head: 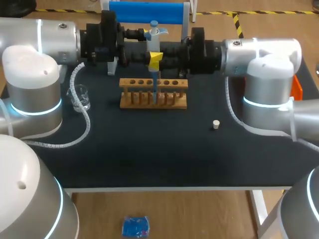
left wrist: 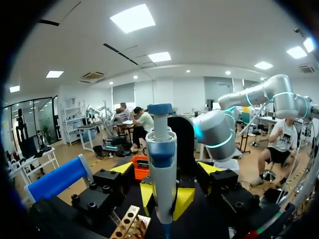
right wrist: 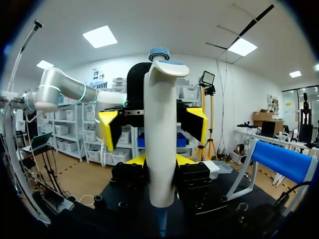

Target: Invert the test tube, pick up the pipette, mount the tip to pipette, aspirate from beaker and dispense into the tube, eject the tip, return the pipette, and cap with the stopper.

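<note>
Where the beaker (head: 80, 98) stands: at the left side of the table (head: 149, 159), near the left arm (head: 30, 84) and well apart from the rack (head: 172, 94). I think you do not need it for this step.
Left gripper (left wrist: 167, 168): its fingers stand wide on both sides of the upper body of the pipette (head: 153, 37), with a gap on each side, so it holds nothing.
Pipette: upright, its long axis vertical, the plunger (head: 154, 23) on top and the tip (head: 154, 92) pointing straight down into the middle of the rack.
Rack: wooden, lying across the table directly under the pipette. I cannot make out the tube itself; I judge it sits in the hole under the tip.
Right gripper (right wrist: 159, 159): clamped on the pipette body from two sides, lower than the left fingers. This arm carries the tool.
Stopper (head: 216, 124): alone on the table, right of the rack and nearer to the right arm (head: 269, 84).
Coming move: probably the right arm carrying the pipette away from the rack, to the right. Do not let the pipette tilt.
</note>
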Robot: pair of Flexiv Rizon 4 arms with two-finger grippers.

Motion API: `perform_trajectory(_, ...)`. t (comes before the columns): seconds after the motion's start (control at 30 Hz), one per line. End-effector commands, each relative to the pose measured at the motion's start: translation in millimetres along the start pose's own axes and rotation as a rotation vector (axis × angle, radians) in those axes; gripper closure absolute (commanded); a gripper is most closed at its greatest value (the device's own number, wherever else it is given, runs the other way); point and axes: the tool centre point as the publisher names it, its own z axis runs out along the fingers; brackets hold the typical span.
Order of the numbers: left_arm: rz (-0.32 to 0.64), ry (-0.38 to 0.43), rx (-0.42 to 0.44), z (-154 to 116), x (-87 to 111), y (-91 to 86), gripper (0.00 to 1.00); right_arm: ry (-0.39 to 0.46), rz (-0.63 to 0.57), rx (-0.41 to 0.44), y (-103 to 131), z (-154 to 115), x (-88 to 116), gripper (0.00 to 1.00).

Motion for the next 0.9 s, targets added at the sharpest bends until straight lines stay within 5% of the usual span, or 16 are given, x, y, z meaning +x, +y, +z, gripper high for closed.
perform_trajectory(0.03,0.001,-0.003,0.004,0,0.7,0.4,0.00,0.026,0.001,0.006,2,-10,-3,1.00)
perform_trajectory(0.33,0.001,-0.003,0.004,0,0.7,0.4,0.00,0.064,-0.039,0.034,6,-49,-11,1.00)
perform_trajectory(0.9,0.001,-0.003,0.004,0,0.7,0.4,0.00,0.082,-0.084,0.014,26,-194,-47,1.00)
